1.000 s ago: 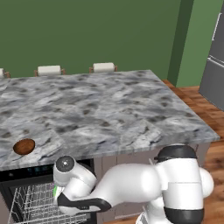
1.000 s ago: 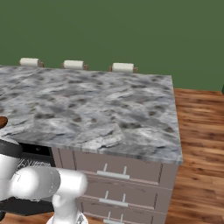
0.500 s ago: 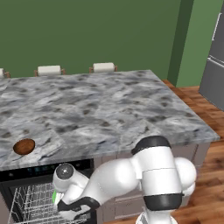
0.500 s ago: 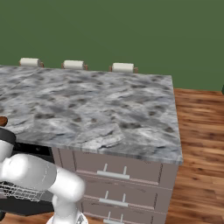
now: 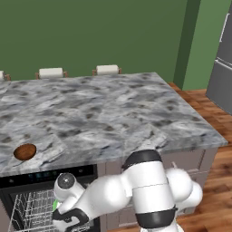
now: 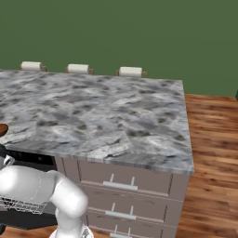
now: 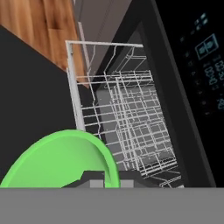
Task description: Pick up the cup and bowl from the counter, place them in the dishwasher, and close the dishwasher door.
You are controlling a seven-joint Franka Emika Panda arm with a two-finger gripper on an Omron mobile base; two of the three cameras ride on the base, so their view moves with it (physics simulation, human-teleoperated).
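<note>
End effector [image 7: 105, 178] is clenched on the cup [image 7: 61, 159]: in hand view the bright green rim fills the lower left, w/ the two dark finger tips straddling its near wall. In left base view a sliver of green shows at the wrist, low beside the dishwasher [image 5: 31, 201] opening.

Key relation: the white wire rack [image 7: 127, 127] lies straight ahead of the end effector along its line of sight, just beyond the cup rim. The rack is pulled out past the dark control strip [image 7: 205, 57] w/ teal lights, and the dishwasher door [image 7: 30, 96] is the flat black panel dropped open on the cup's side. So the cup is close over the rack's near edge; I can't tell if it's already above the wires or only beside them. The cup's long axis runs roughly along the view direction, mouth facing the camera, so it looks tipped toward the rack rather than upright, as I read it.

Next move prob. needs a short advance over the rack, then release; risk is the rim catching a tine.

The bowl [image 5: 25, 151], reddish-brown, sits on the table [image 5: 113, 113] near its front-left edge, right above the control strip, well apart from the end effector. It's not yet picked.
</note>
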